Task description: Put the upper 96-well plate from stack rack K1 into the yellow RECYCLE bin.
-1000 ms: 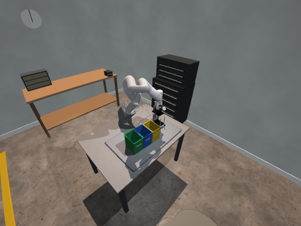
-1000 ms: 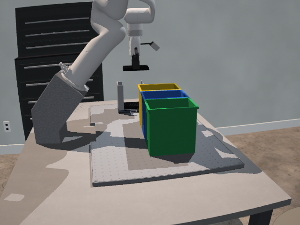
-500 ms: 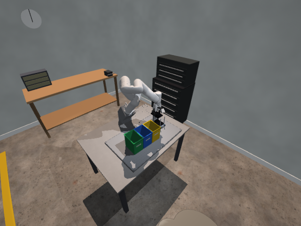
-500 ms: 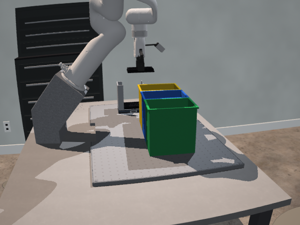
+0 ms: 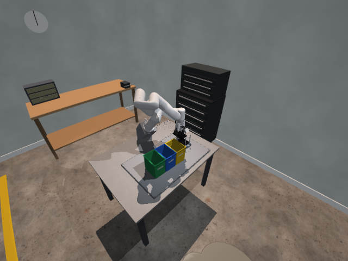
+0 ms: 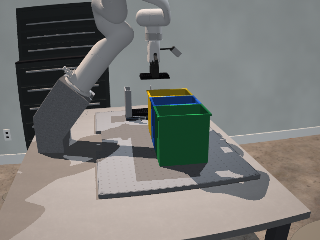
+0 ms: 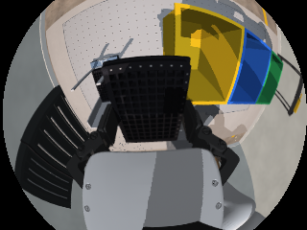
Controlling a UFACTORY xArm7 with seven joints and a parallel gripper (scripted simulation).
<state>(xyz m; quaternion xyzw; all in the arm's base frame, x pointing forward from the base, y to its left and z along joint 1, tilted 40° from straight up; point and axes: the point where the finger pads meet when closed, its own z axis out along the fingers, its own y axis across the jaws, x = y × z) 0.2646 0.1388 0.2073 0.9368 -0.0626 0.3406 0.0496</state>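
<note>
While the gripper is clamping the black 96-well plate across its width, jaws standing wide on its edges, the plate is hanging level in the air beside the yellow bin, not yet over its mouth. Beside the yellow bin the blue bin and green bin are standing upright in a row on the table. Behind the yellow bin, the lower plate is sitting on the rack
</note>
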